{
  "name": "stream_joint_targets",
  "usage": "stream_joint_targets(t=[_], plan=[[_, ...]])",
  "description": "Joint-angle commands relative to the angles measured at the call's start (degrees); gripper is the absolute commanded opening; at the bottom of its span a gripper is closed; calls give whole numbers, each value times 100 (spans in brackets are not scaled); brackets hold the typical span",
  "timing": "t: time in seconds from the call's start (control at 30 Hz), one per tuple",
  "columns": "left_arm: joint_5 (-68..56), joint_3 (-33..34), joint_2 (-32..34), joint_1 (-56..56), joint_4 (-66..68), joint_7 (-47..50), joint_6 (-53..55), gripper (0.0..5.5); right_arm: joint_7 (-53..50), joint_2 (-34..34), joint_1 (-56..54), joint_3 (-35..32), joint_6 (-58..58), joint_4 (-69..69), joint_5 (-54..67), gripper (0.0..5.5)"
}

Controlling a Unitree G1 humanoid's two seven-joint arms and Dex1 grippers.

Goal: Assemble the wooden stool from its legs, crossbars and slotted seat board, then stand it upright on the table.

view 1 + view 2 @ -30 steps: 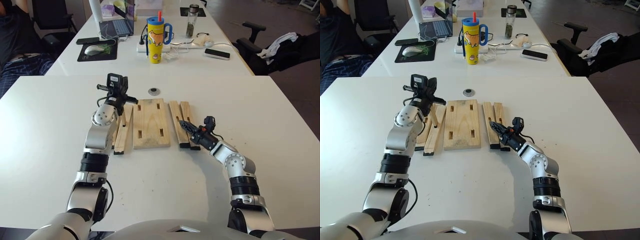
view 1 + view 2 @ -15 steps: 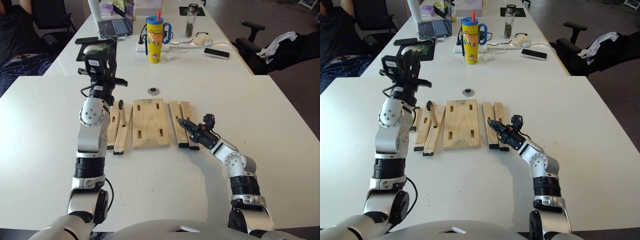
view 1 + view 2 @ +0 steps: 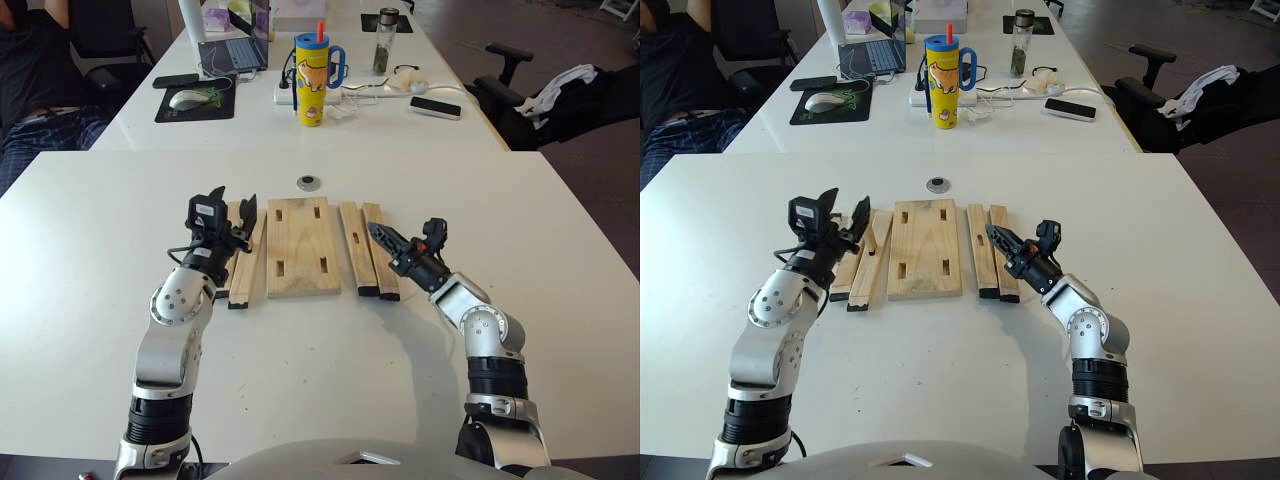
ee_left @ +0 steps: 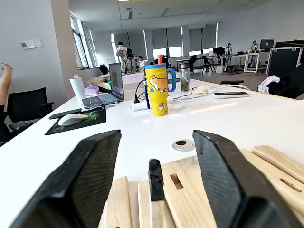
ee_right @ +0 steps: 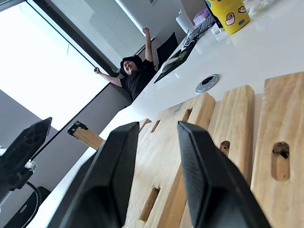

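Note:
The slotted seat board (image 3: 302, 245) lies flat in the middle of the white table (image 3: 90, 250). Left of it lie several wooden legs and crossbars (image 3: 243, 265); one dark-tipped piece (image 4: 154, 173) tilts up among them. Two more slotted legs (image 3: 360, 250) lie right of the board. My left gripper (image 3: 228, 212) hovers open just over the left pieces, the dark tip between its fingers (image 4: 90, 180) without contact. Low over the near part of the right legs (image 5: 285, 142), my right gripper (image 3: 385, 237) is open and holds nothing.
A round cable grommet (image 3: 308, 182) sits in the table just behind the board. The far table carries a yellow cup (image 3: 312, 80), a laptop (image 3: 232, 45), a mouse on a mat (image 3: 193, 98), a phone (image 3: 434, 106) and a bottle (image 3: 385, 38).
My left arm swung up high behind the left pieces, then came down low over them with its fingers spread. My right gripper rose slightly over the right legs.

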Motion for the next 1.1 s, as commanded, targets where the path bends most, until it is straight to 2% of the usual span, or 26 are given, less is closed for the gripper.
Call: stream_joint_targets(t=[0.03,0.53,1.1], plan=[[269,-106,19,73,263,133,171,275,-76,-25,-124,-20,134,-21,96,149],[537,-145,-390,-393,1099,538,252,275,62,-118,-299,135,319,240,15,149],[686,-88,-350,-632,1329,578,322,44,134,-120,-286,238,313,316,-9,149]])
